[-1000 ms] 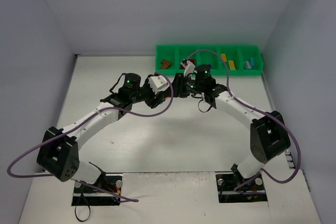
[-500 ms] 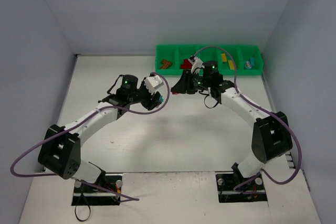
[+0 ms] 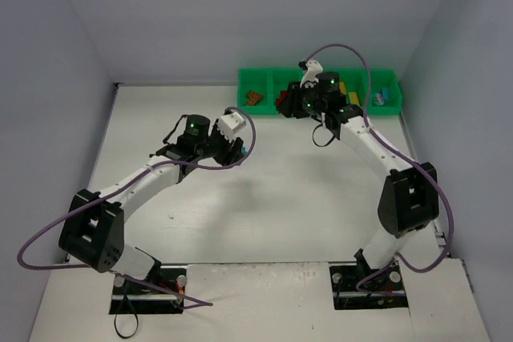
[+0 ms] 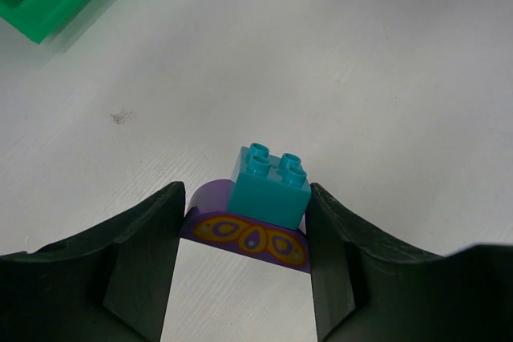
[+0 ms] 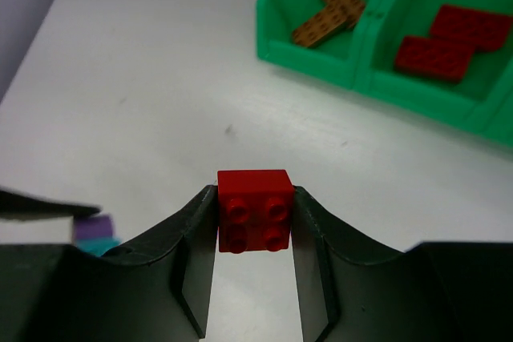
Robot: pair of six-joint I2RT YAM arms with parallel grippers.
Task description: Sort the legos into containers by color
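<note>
2 tools are each gripping lego. The right tool (image 5: 255,207) is clamped on a red brick (image 5: 255,190) with 4 studs, 1 finger pressed to each side and the studs facing the wrist camera. Ahead of this tool and to its right stands the green tray (image 5: 317,58). The end compartment holds brown flat pieces (image 5: 330,10), and the next compartment over holds 2 red plates (image 5: 445,42). From above, this tool hangs just in front of the tray's near wall, by the red compartment.

The left tool (image 4: 247,214) is closed on a purple arched brick (image 4: 248,239) printed with a yellow pattern. A teal brick (image 4: 268,186) with 4 studs is stacked on top of it, between the fingers. White tabletop (image 4: 361,62) stretches beyond this tool. A corner of the tray shows far ahead to its left. The 2 tools are well apart.
</note>
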